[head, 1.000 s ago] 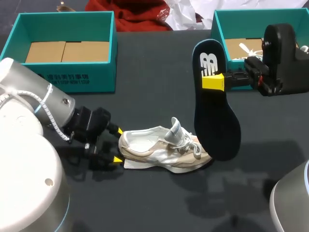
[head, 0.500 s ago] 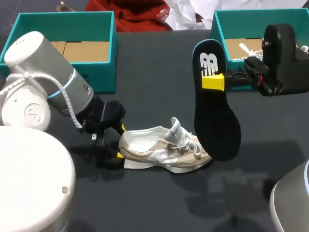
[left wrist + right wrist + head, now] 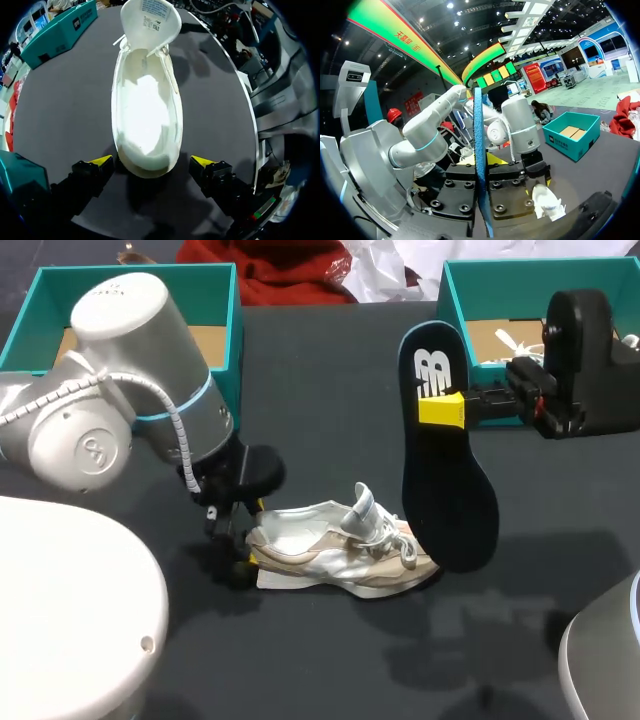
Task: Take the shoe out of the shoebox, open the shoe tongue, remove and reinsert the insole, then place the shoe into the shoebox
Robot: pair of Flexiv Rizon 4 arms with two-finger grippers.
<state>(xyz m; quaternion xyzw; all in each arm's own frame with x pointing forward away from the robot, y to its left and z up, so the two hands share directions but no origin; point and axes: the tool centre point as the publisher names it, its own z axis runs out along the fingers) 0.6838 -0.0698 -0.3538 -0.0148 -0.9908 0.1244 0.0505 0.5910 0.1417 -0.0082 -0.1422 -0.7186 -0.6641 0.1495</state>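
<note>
Insole (image 3: pixel 440 450) is the delicate item here: the right pincer (image 3: pixel 440 410) is clamped on its heel end and holds it edge-up above the counter (image 3: pixel 330 660), toe hanging down at about 3 o'clock of the shoe (image 3: pixel 335 555). It looks like thin, light foam, likely to flex or buckle if its toe is pushed against anything, so a grip nearer the middle, or a slow feed, would probably suit it better than force from the heel. The shoe lies on its sole near the counter's middle, toe toward 3 o'clock, its tongue (image 3: pixel 151 20) folded up and forward so the mouth gapes. It seems light, with a soft upper that would collapse under a squeeze, and it would probably skid on the dark cloth when the insole is pressed in. The firmest place to take it is the stiffened heel cup, and the left pincer (image 3: pixel 152 161) sits there now, spread wide with a yellow tip on either side of the heel, neither one touching. One teal shoebox (image 3: pixel 215 295) stands at 10 o'clock of the shoe, a second shoebox (image 3: pixel 500 290) at 2 o'clock.
</note>
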